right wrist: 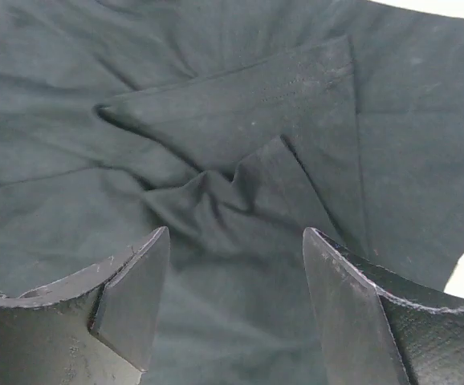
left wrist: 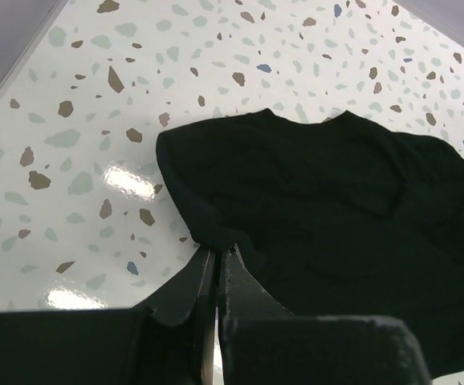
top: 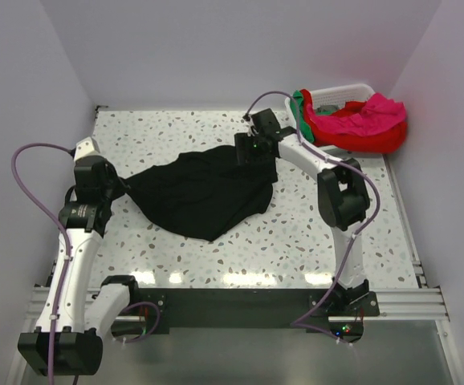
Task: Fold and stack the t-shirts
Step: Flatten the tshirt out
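- Black t-shirt [top: 204, 192] lies crumpled near the middle of the speckled worktop [top: 216, 265]. It is spread unevenly, with a narrow tail drawn out toward 9 o'clock and a point of cloth hanging toward 6 o'clock.
- In the left wrist view the black t-shirt [left wrist: 336, 200] shows a curved hem against the worktop [left wrist: 95, 120]. One corner of it is gathered into a small bunch.
- The left gripper [top: 124, 186] sits at the 9 o'clock tip of the garment. Seen up close, the left gripper [left wrist: 216, 253] is clenched on that bunched corner, its jaws pressed almost together with the cloth caught at their tips.
- The right gripper [top: 252, 152] is over the garment's 1 o'clock edge.
- From the right wrist, the right gripper [right wrist: 236, 233] is released, its jaws spread wide. Wrinkled cloth of the black t-shirt [right wrist: 216, 120] lies between and beyond them, with a stitched hem folded over. I cannot tell whether the fingertips [right wrist: 148, 273] touch the cloth.
- A white slatted basket [top: 340, 90] stands at the worktop's 1 o'clock corner, well apart from the black garment.
- A red t-shirt [top: 360, 138] spills over the basket's front rim, a magenta-pink t-shirt [top: 379, 108] is heaped on top of it, and a green t-shirt [top: 299, 108] hangs at the basket's 9 o'clock side.
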